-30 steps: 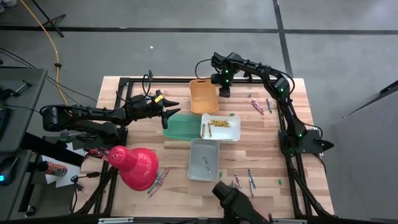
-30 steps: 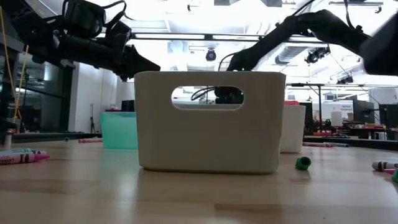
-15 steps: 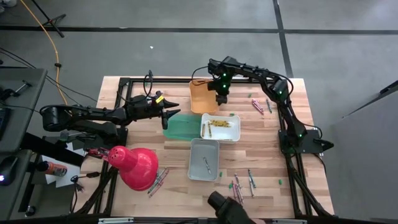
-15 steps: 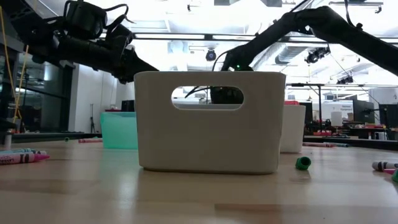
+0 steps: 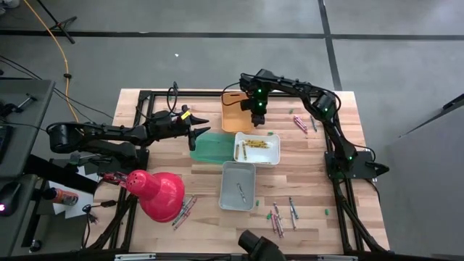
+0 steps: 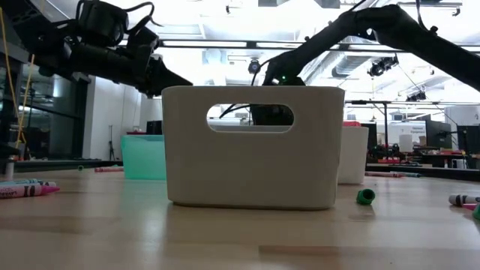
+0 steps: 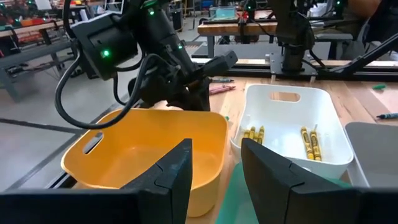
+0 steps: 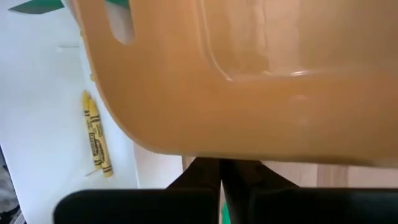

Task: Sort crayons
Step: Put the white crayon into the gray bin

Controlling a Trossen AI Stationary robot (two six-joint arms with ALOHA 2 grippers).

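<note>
Yellow crayons (image 5: pixel 254 143) lie in the white bin (image 5: pixel 272 155), and one crayon (image 5: pixel 240 191) lies in the grey bin (image 5: pixel 226 194). Loose crayons lie on the table at the near right (image 5: pixel 279 215), the far right (image 5: pixel 299 123) and the near left (image 5: pixel 185 210). My right gripper (image 8: pixel 219 165) is shut and points steeply down at the right rim of the orange bin (image 5: pixel 233 112). My left gripper (image 7: pixel 216 149) hovers open over the green bin (image 5: pixel 210 148), pointing toward the orange bin (image 7: pixel 143 155). My right gripper's shut fingertips (image 8: pixel 205 169) come from above at the orange bin's right rim (image 8: pixel 217 152), close to its near corner. I cannot tell whether they touch or pinch the rim. The bin stands flat on the table.
A red cone-shaped thing (image 5: pixel 158 194) lies at the near left. The four bins stand close together mid-table. Small green bits (image 6: pixel 365 196) are scattered on the wood. In the low view the grey bin (image 6: pixel 253 150) blocks most of the table.
My right gripper has moved toward the table's near edge, from beside the orange bin's far right corner to its right rim, and has tipped more steeply down. The bins have kept their places.
</note>
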